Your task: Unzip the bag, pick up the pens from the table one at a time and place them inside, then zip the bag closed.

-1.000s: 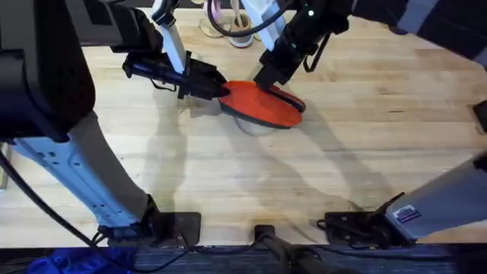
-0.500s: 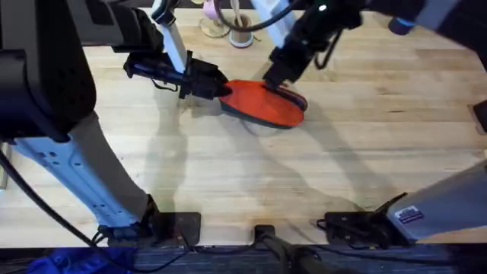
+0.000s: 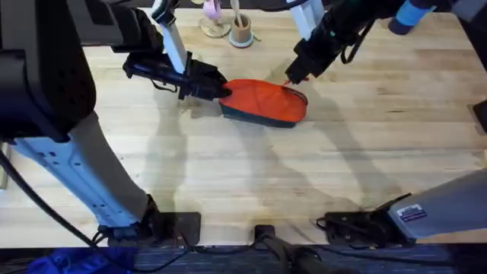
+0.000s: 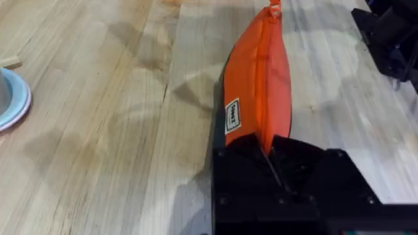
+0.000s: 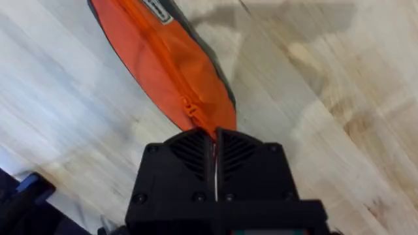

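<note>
right end effector (image 3: 294, 76) moved right, bag (image 3: 262, 101) lengthwise left-right

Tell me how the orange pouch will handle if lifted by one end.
The pouch looks like soft fabric, so it would probably sag. It seems light for its size. Pinched at both ends by the left end effector and right end effector, it should stay taut.

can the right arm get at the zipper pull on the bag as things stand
Probably yes. The right claw sits shut at the bag's end where the zipper runs out, seemingly on the pull already, while the left claw grips the opposite end.
</note>
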